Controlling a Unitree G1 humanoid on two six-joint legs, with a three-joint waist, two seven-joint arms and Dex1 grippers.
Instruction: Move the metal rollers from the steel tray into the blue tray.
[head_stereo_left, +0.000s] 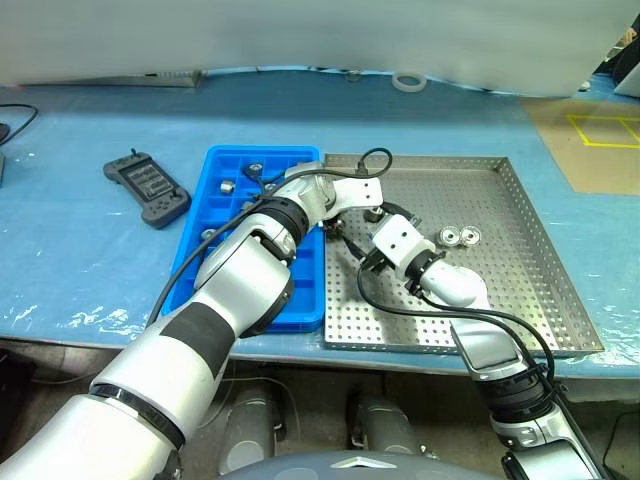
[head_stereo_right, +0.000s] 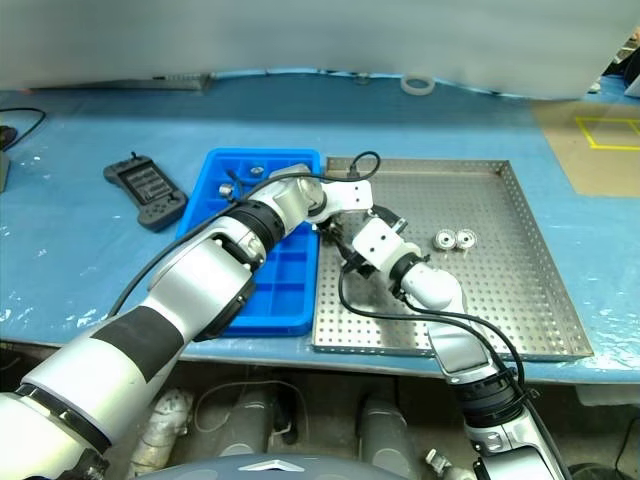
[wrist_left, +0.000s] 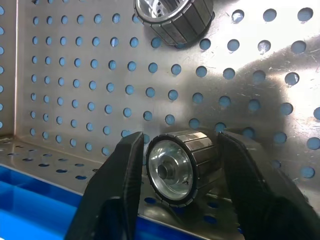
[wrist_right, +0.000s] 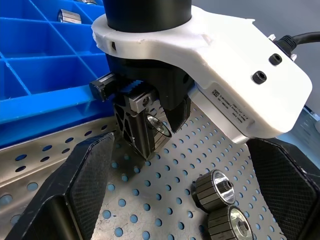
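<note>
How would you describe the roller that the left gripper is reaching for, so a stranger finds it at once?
Look at the steel tray, at its edge beside the blue tray. There one metal roller lies on its side between the fingers of the left gripper. The other rollers on this tray sit close to the grippers and as a pair farther right.

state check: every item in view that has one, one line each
left gripper: fingers either side of one roller, narrow gaps showing
right gripper: open, empty
loose rollers: on their sides in the steel tray
blue tray: a few rollers in its far compartments
controller: flat on the table
</note>
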